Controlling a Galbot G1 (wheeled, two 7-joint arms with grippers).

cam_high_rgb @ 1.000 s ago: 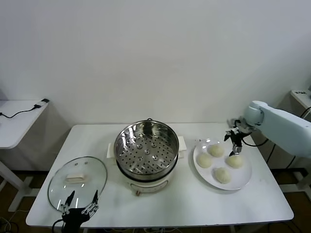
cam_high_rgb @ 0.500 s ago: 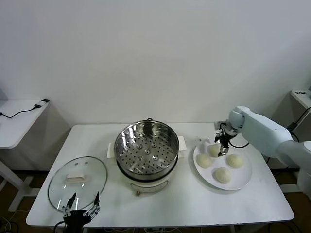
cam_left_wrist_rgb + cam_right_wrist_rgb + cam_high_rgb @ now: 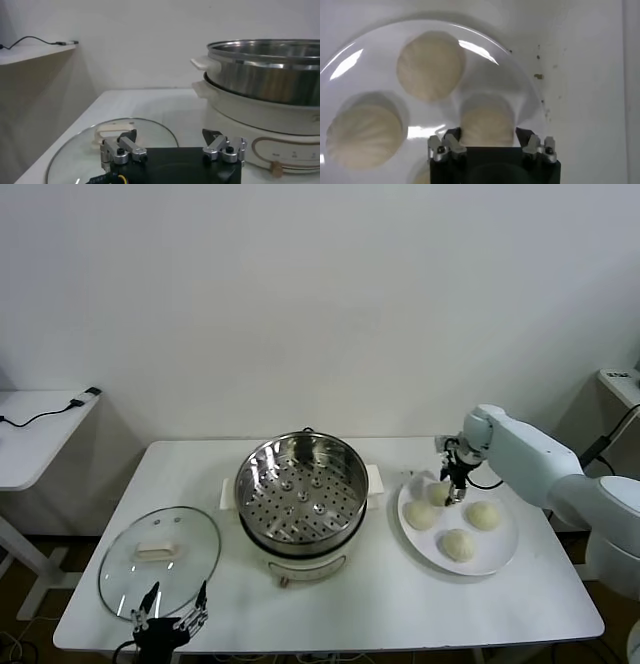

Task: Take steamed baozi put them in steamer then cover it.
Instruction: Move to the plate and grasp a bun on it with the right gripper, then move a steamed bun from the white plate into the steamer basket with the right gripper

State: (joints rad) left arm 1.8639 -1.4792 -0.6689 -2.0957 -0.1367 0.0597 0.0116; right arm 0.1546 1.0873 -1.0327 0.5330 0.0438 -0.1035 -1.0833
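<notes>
Nearest, the left gripper (image 3: 168, 618) is hanging with its fingers spread and empty at the white table's (image 3: 330, 604) front edge, just beside the round clear glass cover (image 3: 160, 557) lying flat.

Farther back, the shiny perforated stainless-steel steamer (image 3: 301, 487) is sitting uncovered on its cream-white cooker base at the table's middle, and the right gripper (image 3: 487, 145) is reaching down over the flat white round plate (image 3: 500, 552), its open fingers straddling one of the four cream-white steamed baozi (image 3: 487, 123) and starting to close on it.
</notes>
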